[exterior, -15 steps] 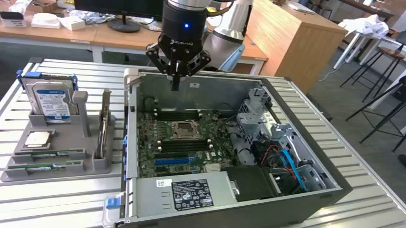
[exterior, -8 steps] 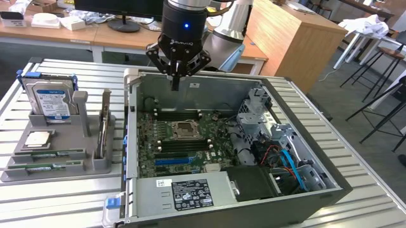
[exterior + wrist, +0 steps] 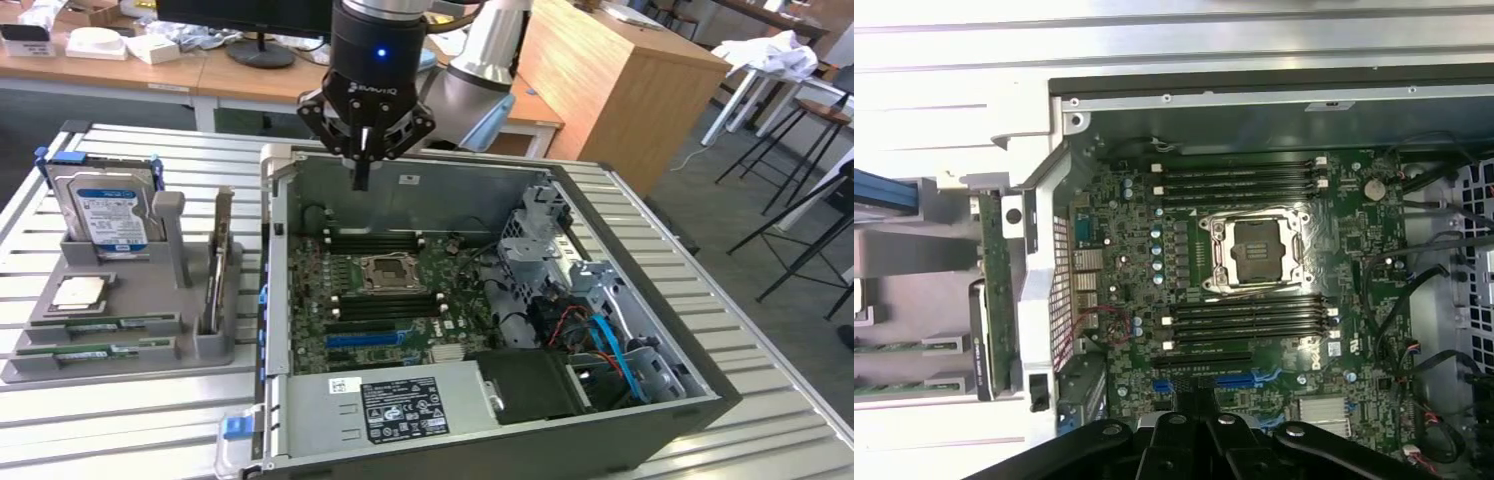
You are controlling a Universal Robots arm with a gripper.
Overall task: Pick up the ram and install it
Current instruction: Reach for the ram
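On the slatted desk (image 3: 754, 345) the closed, empty pincer (image 3: 360, 182) hangs over the open case (image 3: 441, 195), while the ram (image 3: 114, 323) at the exterior view's left lies unpicked, so grasping it needs opened jaws.

White brand lettering runs upright across the black body of the hand (image 3: 360, 182), above the far wall of the open computer case (image 3: 674, 420). It looks like ROBOTIQ, though not every letter is certain. At the case's near edge, the power supply (image 3: 314, 425) carries a black label (image 3: 404, 410) with white print and a small white sticker (image 3: 338, 386), neither readable. The hard drive (image 3: 110, 215), well off the case toward the exterior view's left, bears a blue and white label with print too small to read. Inside the case, a white triangle mark (image 3: 1197, 213) sits on the motherboard (image 3: 1144, 300) beside the processor socket (image 3: 1259, 255).
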